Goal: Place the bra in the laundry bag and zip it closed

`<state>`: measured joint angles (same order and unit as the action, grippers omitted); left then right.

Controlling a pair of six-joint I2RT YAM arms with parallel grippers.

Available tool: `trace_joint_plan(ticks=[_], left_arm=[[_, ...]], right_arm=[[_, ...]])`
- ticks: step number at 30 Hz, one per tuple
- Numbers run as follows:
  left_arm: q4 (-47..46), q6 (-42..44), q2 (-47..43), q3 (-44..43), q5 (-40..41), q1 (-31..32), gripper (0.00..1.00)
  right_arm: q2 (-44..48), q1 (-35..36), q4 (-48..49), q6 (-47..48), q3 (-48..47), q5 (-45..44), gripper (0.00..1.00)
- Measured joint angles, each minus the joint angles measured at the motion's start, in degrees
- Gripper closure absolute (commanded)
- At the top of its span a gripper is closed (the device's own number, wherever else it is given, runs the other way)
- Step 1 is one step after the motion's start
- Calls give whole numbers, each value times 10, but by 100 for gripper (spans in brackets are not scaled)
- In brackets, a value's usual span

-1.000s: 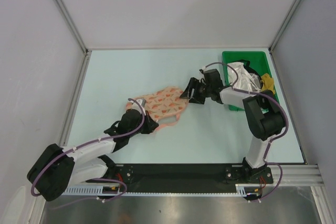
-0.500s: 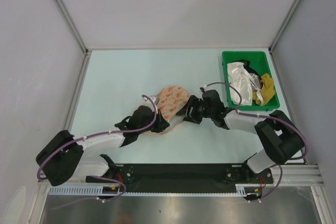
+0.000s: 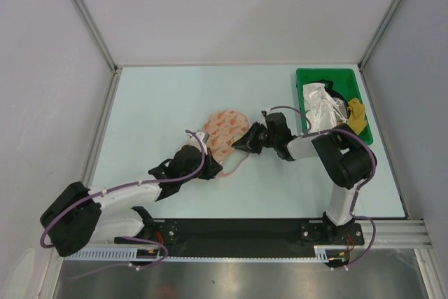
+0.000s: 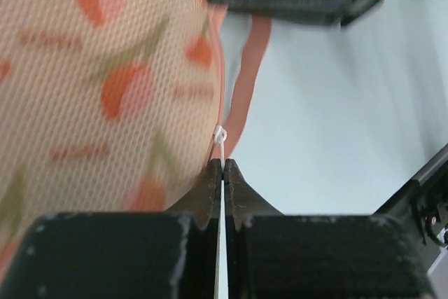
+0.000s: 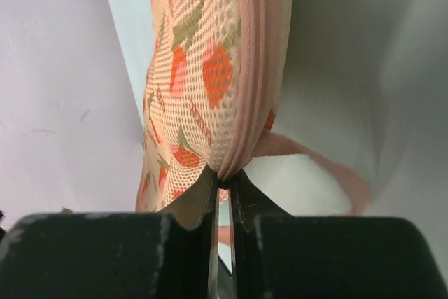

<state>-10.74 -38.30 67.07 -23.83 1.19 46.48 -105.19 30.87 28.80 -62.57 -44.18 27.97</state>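
Two grippers hold one soft thing between them. Nearest the bases, the left gripper (image 4: 222,173) is clamped tight on a thin white cord (image 4: 222,149) that runs up to a small knot at the seam of the laundry bag (image 3: 225,129); I take the cord for the zip pull, though the wrist view is too close to be sure. The bag lies folded on the table (image 3: 161,103), mid-field, with a loose pink strap (image 5: 329,166) trailing from its edge. Just beyond it, the right gripper (image 5: 222,180) is pinched on the pink zip seam, with speckled mesh bulging above its closed jaws. The bra shows in no view; it is likely inside, but that cannot be confirmed.

The bag looks light and limp, a mesh that will buckle rather than resist, so the seam is the sound place to grip, held taut against the pull; the cord is thin and may slide out from between the pads. Farthest off, at the right, a green bin (image 3: 327,72) holds crumpled cloths (image 3: 322,103), well apart from the bag.
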Motion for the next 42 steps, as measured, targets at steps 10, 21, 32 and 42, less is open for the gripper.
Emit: trace_joint_plan(ticks=[10, 21, 32, 42], left_arm=[[81, 13, -169, 82, 32, -38, 100], [69, 13, -86, 41, -15, -38, 100], [22, 14, -2, -7, -31, -13, 100], [20, 14, -13, 4, -20, -12, 100]], right_arm=[[-74, -55, -150, 138, -180, 55, 62], [27, -24, -279, 225, -131, -14, 32], [101, 108, -49, 32, 48, -43, 43], [29, 92, 65, -28, 47, -25, 92]])
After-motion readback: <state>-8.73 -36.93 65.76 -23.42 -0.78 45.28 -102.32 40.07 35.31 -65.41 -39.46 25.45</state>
